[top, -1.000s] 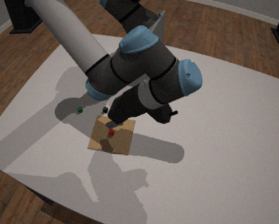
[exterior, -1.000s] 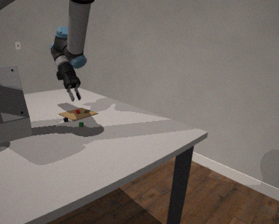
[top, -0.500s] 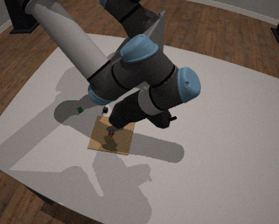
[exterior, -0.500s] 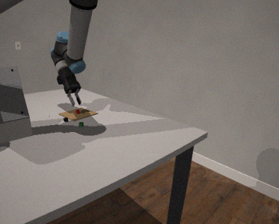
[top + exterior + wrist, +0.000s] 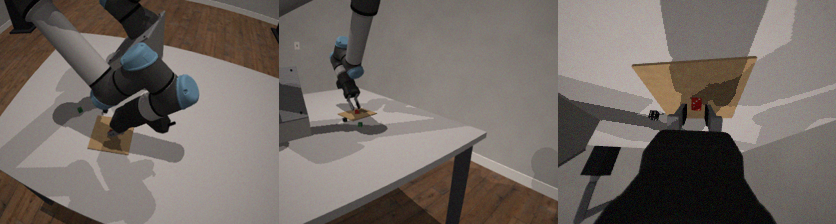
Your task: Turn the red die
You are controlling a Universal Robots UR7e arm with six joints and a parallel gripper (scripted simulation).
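Claw (image 5: 115,133) (image 5: 355,106) (image 5: 695,110) spread w/ nothing gripped, its fingers nr the red die (image 5: 357,111) (image 5: 696,104) on the mat (image 5: 94,139) (image 5: 366,113) (image 5: 653,75); if it closes off-centre or too low, die may skid or mat may drag, prob. via friction.

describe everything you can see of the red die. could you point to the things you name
The red die (image 5: 357,111) (image 5: 696,104) is a small cube, plain red with pale pips too blurred to count, its material unclear. It sits on the tan mat (image 5: 94,140) (image 5: 367,113) (image 5: 653,75), inside the mat's edges. The gripper's open fingers stand around or just above it; whether either touches it cannot be told.
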